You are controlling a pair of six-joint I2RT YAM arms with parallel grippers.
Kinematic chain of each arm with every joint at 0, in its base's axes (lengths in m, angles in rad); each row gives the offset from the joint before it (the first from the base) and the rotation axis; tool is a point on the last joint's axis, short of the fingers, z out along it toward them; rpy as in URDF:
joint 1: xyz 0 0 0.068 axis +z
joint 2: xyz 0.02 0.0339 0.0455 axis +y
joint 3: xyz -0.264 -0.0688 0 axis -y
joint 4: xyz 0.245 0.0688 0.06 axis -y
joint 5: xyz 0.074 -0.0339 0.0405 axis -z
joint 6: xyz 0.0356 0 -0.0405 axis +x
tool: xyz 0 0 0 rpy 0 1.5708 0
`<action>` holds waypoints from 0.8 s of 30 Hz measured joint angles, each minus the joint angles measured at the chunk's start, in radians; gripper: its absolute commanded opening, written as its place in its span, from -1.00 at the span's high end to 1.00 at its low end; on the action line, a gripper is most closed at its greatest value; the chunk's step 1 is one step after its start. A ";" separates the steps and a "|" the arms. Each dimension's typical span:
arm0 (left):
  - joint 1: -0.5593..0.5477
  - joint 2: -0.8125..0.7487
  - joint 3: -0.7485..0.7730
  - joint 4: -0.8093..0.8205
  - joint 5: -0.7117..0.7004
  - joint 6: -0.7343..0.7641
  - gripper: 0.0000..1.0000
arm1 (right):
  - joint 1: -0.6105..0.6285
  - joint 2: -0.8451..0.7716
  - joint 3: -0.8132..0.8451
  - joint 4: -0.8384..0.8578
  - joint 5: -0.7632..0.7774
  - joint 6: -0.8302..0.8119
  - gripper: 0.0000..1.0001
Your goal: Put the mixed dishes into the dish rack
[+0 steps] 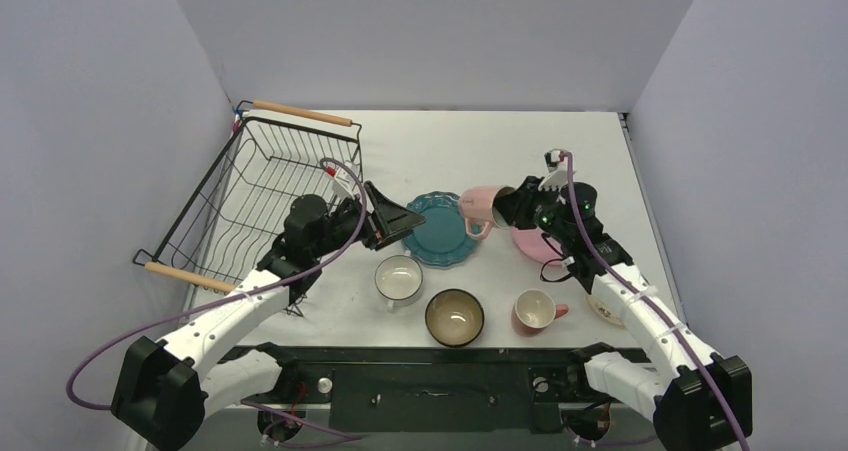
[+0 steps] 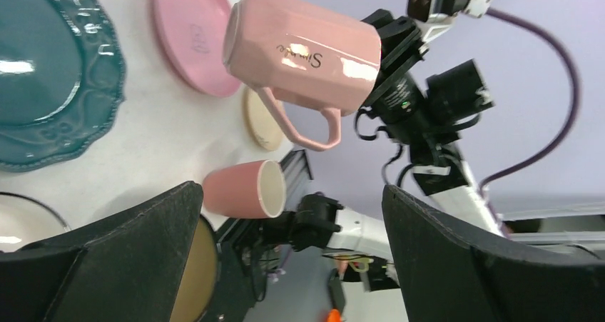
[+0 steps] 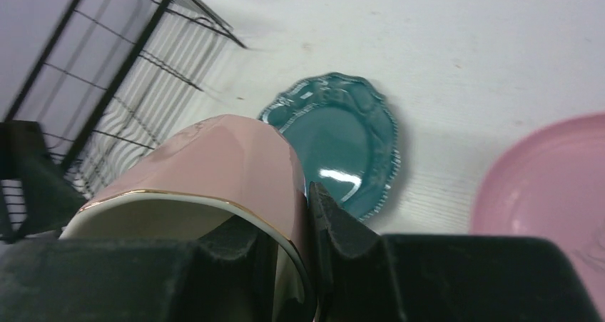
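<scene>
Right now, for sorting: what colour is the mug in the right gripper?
Pink mug, best in left wrist view.

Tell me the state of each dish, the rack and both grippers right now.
held pink mug, lifted, tipped sideways
right gripper, shut on held pink mug
left gripper, open, empty
dish rack, empty
teal plate, lying flat
pink plate, lying flat
cream plate, lying flat
white mug, upright
dark bowl, upright
second pink mug, upright
</scene>
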 measured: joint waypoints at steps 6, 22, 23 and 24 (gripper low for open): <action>0.037 0.000 -0.110 0.256 0.087 -0.219 -0.93 | 0.059 -0.042 -0.057 0.201 -0.108 0.104 1.00; -0.064 0.177 -0.188 0.763 0.096 -0.622 -0.93 | 0.214 -0.064 -0.130 0.536 -0.188 0.271 1.00; -0.077 0.187 -0.186 0.779 0.093 -0.628 -0.93 | 0.223 -0.056 -0.130 0.547 -0.188 0.273 1.00; -0.089 0.195 -0.182 0.796 0.088 -0.632 -0.93 | 0.229 -0.045 -0.130 0.558 -0.192 0.277 1.00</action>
